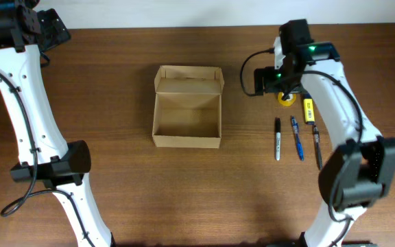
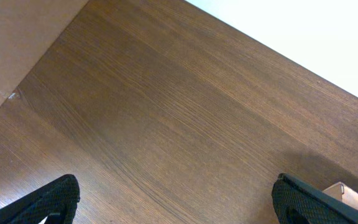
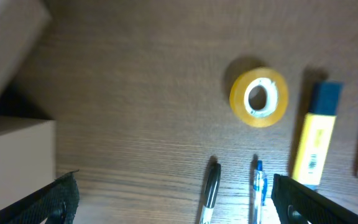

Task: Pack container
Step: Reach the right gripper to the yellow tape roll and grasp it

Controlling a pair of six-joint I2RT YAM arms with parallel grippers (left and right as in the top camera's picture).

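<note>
1. Small plain tan cardboard box [image 1: 186, 141], rectangular and open-topped, bare floor showing. It stands on the brown wood-grain tabletop [image 1: 149, 199], about midway between the left and right edges and somewhat nearer the far edge. The hinged flap lid [image 1: 188, 77] with side tabs is raised along the box's far side.
2. Right hand [image 1: 265, 79], black, hovers between the box and the stationery on the far-edge side. In the wrist view the right hand [image 3: 174, 200] is spread wide with nothing between its fingers.
3. Yellow roll of tape [image 1: 288, 100] lies flat, just beside the right hand toward the right edge.
4. Yellow highlighter with a dark blue cap [image 1: 308, 110] is just beside the roll, toward the right edge.
5. Black marker [image 1: 278, 138], blue pen [image 1: 297, 137] and dark slim pen [image 1: 317, 146] lie side by side without touching. All three are nearer the front edge than the roll, each lying far-to-front.
6. Left hand [image 1: 43, 31], black, is at the far left corner, well apart from the box. In the wrist view the left hand [image 2: 174, 200] is spread wide over bare wood.
</note>
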